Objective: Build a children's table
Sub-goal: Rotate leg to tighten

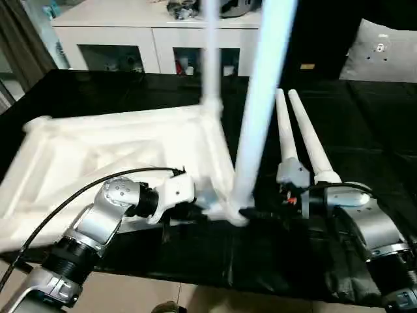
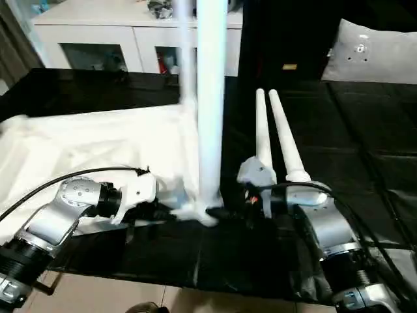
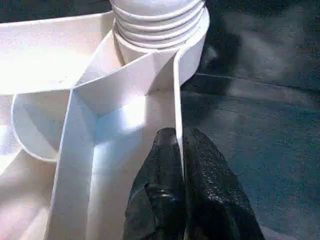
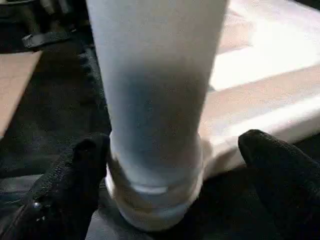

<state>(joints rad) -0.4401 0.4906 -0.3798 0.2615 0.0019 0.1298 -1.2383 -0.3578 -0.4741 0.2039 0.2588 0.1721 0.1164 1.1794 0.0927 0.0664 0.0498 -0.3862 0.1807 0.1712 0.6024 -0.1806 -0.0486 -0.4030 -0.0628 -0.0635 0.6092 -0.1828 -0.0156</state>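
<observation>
White plastic everywhere, so it's easy to miss how shaky this setup is. The children's table top [image 1: 124, 156] lies upside down on the black-covered surface [image 1: 365, 111], ribs facing up, and two legs already stand in sockets: the near leg [image 1: 260, 104] at the front corner and a second one [image 1: 210, 59] at the corner behind it. Two more loose legs [image 1: 306, 137] lie side by side on the black cover to the right, well clear of the top.

The left end effector [image 3: 181, 150] is pinched shut on a thin rib wall [image 3: 176, 100] of the underside, right next to the corner socket [image 3: 197, 55] where the threaded foot of the near leg sits. The right end effector [image 4: 175, 165] has its jaws spread wide on either side of that leg's base, holding nothing; one finger [image 4: 82, 175] looks like it's brushing the collar, the other is clear.

My worry: a few thread rings show above the socket in the left wrist view, so I'd guess the leg isn't fully screwed home. With the right end effector off it, a tall leg like that could lean or cross-thread if bumped. Also the left grip is on a skinny rib, so any twisting force might slip it or drag the whole top across the cover. And the front corner sits close to the surface edge, so a shove toward the robot could tip it off.
</observation>
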